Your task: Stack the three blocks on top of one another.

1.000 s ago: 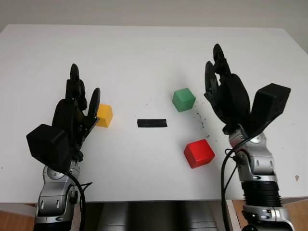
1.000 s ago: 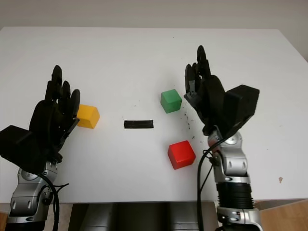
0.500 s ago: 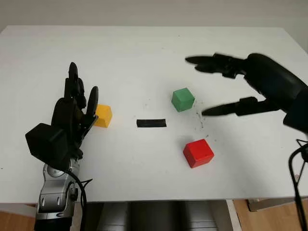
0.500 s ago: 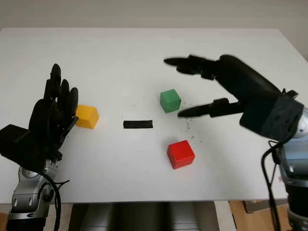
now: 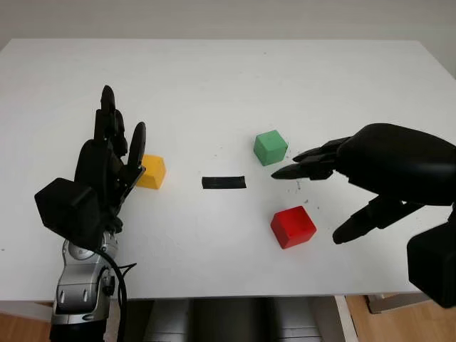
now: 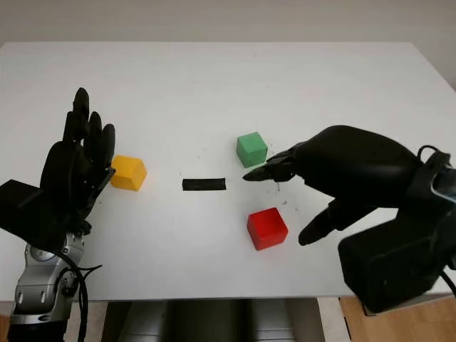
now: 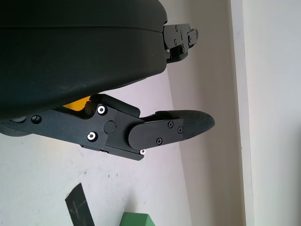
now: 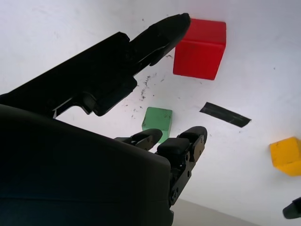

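While no writing or brand shows anywhere, the scene reads so:
Table: white flat tabletop (image 5: 214, 78), dark specks near its middle.
Right hand (image 5: 335, 192): black, open, holding nothing, hovering palm-down right of the red cube (image 5: 293, 226) and the green cube (image 5: 271, 147).
Left hand (image 5: 114, 160): black, open, upright at the left, holding nothing, just beside the yellow cube (image 5: 152, 172).
Marker: black tape strip (image 5: 224, 182) between yellow and green.

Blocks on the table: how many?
3. Yellow block beside the left robot hand; green block near centre, just past the open right robot hand's fingertips; red block nearer the front edge. All separate, none stacked.
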Controlling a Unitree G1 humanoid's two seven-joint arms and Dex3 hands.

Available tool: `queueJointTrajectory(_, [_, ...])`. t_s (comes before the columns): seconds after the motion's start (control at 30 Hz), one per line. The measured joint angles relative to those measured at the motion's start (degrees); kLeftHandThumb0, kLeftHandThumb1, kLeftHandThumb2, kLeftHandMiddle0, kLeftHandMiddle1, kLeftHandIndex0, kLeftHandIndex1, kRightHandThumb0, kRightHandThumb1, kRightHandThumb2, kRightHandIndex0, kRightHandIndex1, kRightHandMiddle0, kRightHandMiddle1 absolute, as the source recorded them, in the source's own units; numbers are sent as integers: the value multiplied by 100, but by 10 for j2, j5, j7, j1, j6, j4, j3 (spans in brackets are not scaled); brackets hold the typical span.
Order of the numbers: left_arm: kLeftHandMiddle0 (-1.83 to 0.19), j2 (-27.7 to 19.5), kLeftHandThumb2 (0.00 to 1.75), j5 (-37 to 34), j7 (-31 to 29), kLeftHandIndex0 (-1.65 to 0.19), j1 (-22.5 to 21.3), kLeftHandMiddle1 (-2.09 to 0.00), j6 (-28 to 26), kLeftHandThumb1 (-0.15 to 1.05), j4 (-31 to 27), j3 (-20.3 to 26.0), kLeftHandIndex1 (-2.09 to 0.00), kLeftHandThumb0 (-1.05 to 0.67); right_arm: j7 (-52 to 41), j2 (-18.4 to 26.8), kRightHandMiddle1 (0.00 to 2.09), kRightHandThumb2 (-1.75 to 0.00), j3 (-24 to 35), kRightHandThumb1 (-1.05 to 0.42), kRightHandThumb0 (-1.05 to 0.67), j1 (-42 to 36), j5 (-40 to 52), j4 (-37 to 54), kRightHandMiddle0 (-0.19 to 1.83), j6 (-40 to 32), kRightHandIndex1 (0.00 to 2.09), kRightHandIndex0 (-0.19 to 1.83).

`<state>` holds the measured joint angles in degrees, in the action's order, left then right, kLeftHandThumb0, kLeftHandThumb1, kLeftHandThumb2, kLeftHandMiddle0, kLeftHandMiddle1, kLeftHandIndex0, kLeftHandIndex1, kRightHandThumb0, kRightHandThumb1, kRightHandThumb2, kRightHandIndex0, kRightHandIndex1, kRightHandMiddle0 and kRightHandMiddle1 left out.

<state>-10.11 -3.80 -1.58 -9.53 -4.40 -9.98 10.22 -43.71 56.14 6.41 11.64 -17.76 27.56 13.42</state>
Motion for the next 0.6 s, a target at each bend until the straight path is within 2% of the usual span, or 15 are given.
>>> queueJointTrajectory(0.3, [15,0,48,3,1,13,1,-6,-1,105,-6,0,-5,-59,57,-17,5,-6,-7,-77,-82,-44,-104,26,56,31,1,29])
queueJointTrajectory(0.6, [16,2,50,4,0,14,8,-5,-2,105,-7,0,-5,-59,165,-93,8,-5,-42,-76,-84,-77,-159,-21,62,67,4,29])
